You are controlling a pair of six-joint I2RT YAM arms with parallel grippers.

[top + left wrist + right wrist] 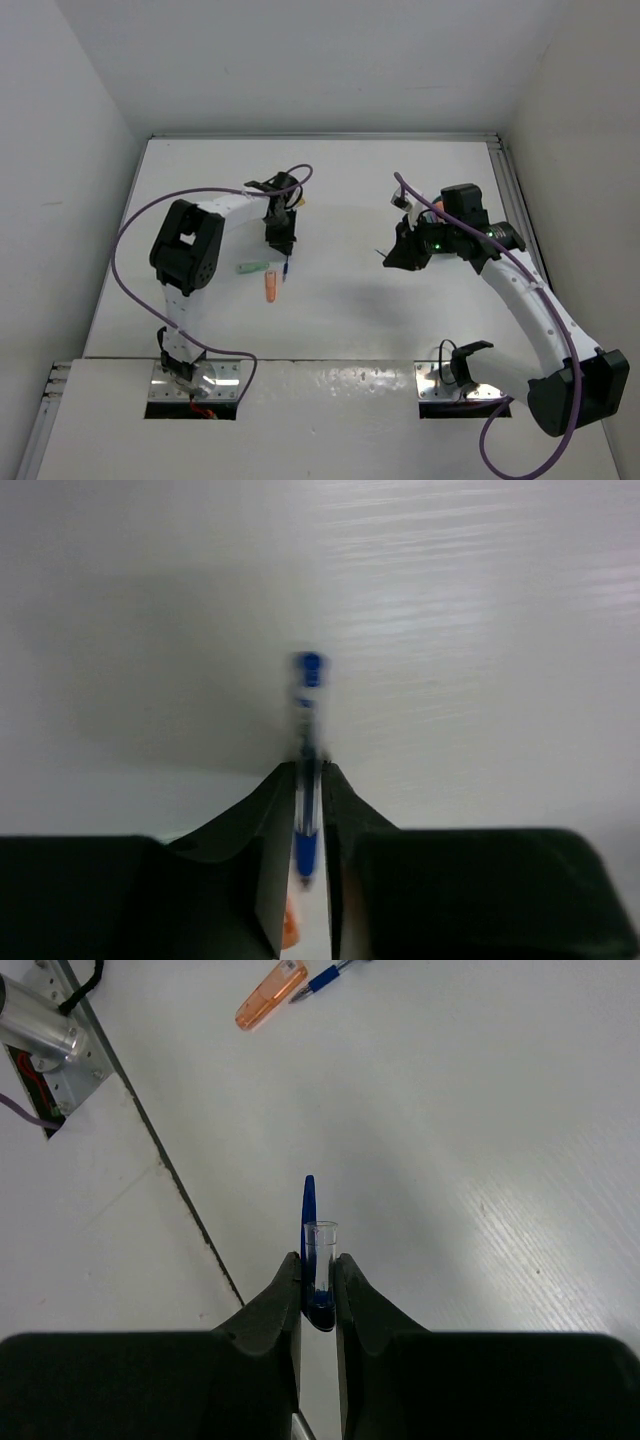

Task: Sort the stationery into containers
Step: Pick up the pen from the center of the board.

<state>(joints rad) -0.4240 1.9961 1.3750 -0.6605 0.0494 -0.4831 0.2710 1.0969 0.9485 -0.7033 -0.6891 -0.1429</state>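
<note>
My left gripper (310, 772) is shut on a dark-blue pen (307, 730) with a clear barrel; the pen looks blurred and points away from the camera over the white table. From above, this gripper (281, 246) hangs at the table's middle left, the pen (285, 270) sticking out below it. An orange stub (270, 287) and a mint-green stub (250, 267) lie just beside it. My right gripper (318, 1258) is shut on a clear pen cap (321, 1240) with a blue clip, held upright off the table (392, 258). A container shows only partly from above, mostly hidden beneath my right gripper and wrist.
The right wrist view shows the orange stub (270, 995) and the pen's blue end (325, 977) far off at the top, and a dark seam (185, 1195) between the table and the near panel. A small orange-pink thing (437, 206) shows behind the right wrist.
</note>
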